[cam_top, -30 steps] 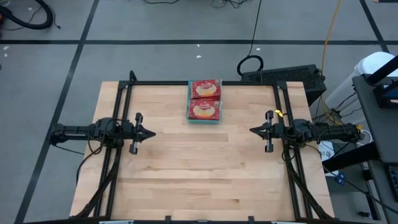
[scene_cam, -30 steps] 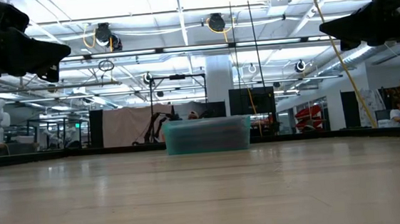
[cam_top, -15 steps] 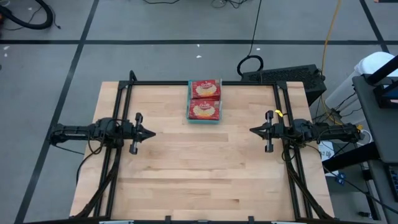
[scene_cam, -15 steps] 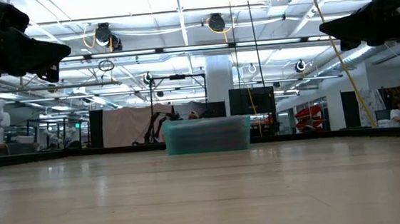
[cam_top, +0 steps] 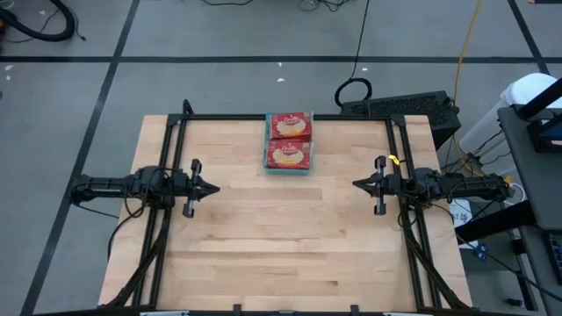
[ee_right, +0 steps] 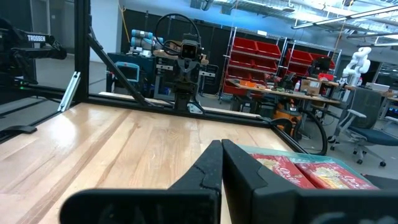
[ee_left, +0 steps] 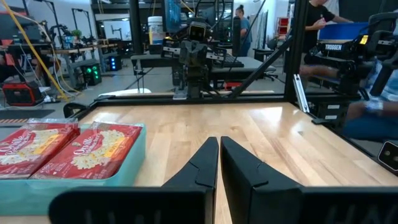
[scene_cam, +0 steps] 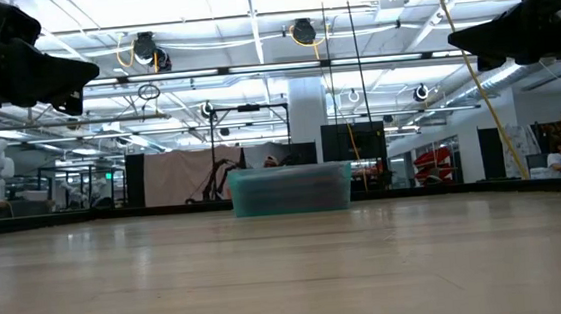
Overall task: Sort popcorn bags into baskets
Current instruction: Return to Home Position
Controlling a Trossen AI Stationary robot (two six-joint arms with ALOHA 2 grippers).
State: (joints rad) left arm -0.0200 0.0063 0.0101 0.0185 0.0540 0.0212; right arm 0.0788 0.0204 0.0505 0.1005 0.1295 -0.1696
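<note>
The teal-green basket [cam_top: 289,168] sits at the table's far edge, middle, with two red popcorn bags [cam_top: 289,140] lying flat on top, side by side along its length. The low view shows the basket's wall [scene_cam: 290,189]. The bags also show in the left wrist view [ee_left: 68,149] and the right wrist view [ee_right: 305,168]. My left gripper [cam_top: 216,187] waits shut at the table's left side, raised above the wood. My right gripper [cam_top: 355,184] waits shut at the right side, also raised. Both point toward the table's middle.
A black frame [cam_top: 290,117] runs along the table's far edge and down both sides beside the arms. Bare wood [cam_top: 285,237] lies between the grippers and toward the near edge. People sit in the room beyond the table.
</note>
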